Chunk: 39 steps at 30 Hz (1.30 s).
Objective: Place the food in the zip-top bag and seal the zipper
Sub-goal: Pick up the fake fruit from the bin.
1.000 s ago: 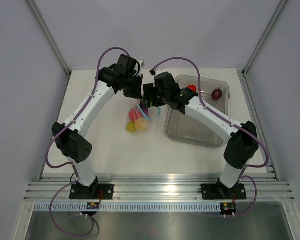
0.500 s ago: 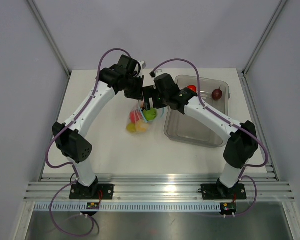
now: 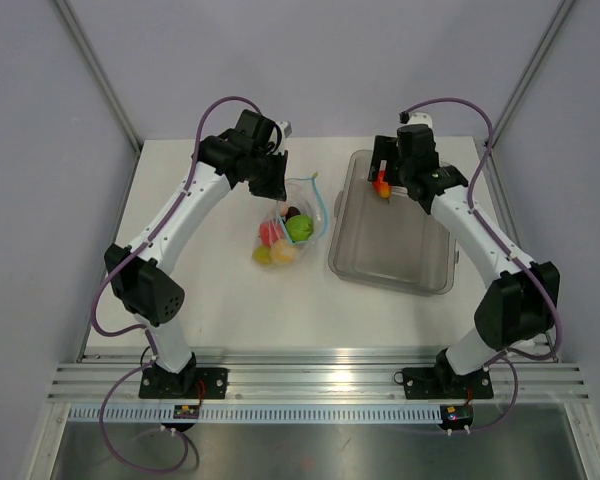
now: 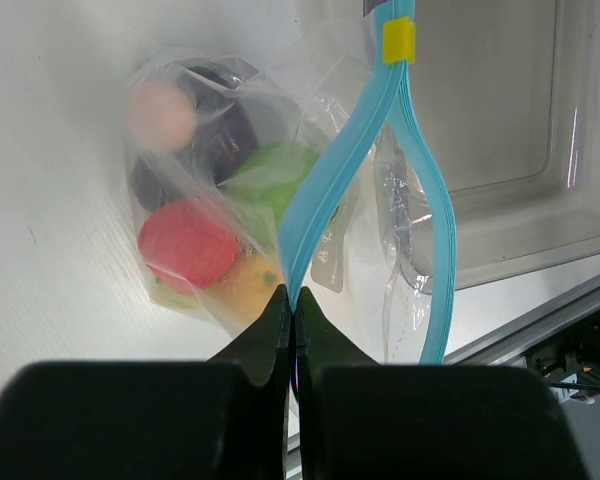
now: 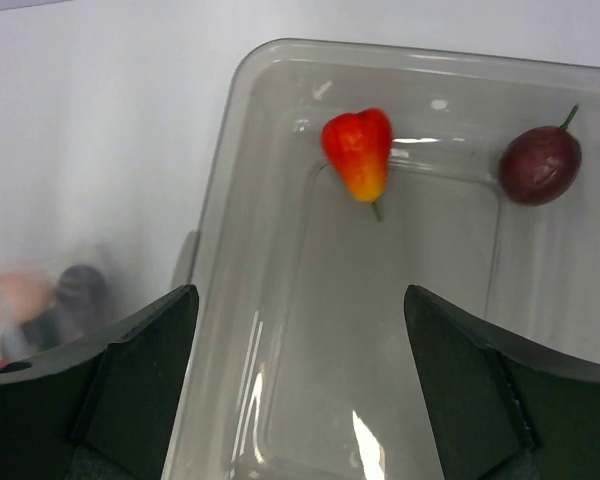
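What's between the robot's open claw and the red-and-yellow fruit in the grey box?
Only the bare floor of the grey bin. In the right wrist view nothing sits between the open right gripper and the red-and-yellow fruit.

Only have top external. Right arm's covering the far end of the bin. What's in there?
Observer: Right wrist view shows two pieces in the grey bin: a red-orange fruit and a dark purple fruit, lying apart by the far wall.
Operator: Right gripper holding anything?
Observer: No. The right gripper is open with nothing between its fingers, above the bin.
Operator: Left grip on the bag?
Observer: Left wrist view: the left gripper is shut on one side of the light-blue zipper. The other side bows away, so the zip-top bag is open at the mouth.
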Each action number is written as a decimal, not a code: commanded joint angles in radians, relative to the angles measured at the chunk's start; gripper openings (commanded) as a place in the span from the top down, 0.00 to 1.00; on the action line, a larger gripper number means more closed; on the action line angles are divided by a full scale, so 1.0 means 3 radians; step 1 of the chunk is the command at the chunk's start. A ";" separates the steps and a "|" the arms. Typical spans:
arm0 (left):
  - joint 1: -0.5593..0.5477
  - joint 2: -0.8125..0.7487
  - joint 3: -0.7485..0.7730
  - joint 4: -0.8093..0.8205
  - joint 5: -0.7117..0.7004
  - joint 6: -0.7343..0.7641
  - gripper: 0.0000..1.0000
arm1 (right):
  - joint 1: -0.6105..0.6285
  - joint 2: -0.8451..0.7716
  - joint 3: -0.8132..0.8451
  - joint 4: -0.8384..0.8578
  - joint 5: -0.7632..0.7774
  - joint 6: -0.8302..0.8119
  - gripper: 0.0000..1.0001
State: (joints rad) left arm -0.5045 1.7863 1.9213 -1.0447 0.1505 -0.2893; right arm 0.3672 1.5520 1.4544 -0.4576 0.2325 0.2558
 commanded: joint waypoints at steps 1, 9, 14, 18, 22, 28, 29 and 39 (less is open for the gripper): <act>-0.0006 -0.0105 0.0038 0.0123 0.0040 -0.0043 1.00 | -0.0211 0.0312 -0.0027 0.0348 -0.0074 -0.0203 0.08; -0.0001 -0.0064 0.0105 0.0067 -0.0021 -0.0012 1.00 | -0.0534 0.1427 0.0628 0.0375 -0.0396 -0.0290 0.02; -0.0001 -0.0043 0.0100 0.0046 -0.0016 0.0008 1.00 | -0.0600 0.1866 0.0940 0.0385 -0.0463 -0.0300 0.01; -0.0001 -0.0013 0.0095 0.0051 -0.0011 0.0013 1.00 | -0.0620 0.2158 0.1256 0.0334 -0.0453 -0.0290 0.01; -0.0001 0.0018 0.0120 0.0036 0.0005 0.0018 1.00 | -0.0631 0.2460 0.1584 0.0160 -0.0432 -0.0280 0.01; -0.0001 0.0003 0.0141 0.0000 -0.0031 0.0029 1.00 | -0.0651 0.2767 0.1896 0.0063 -0.0381 -0.0183 0.03; -0.0001 0.0003 0.0136 -0.0005 -0.0041 0.0029 1.00 | -0.0651 0.2757 0.1886 0.0068 -0.0396 -0.0163 0.07; -0.0011 0.0018 0.0105 0.0021 -0.0001 -0.0002 1.00 | -0.0656 0.1925 0.1049 0.0303 -0.0499 0.0103 0.42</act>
State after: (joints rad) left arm -0.5045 1.7897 1.9236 -1.0542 0.1467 -0.2943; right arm 0.1768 2.2967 1.8454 -0.4175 0.1081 0.2489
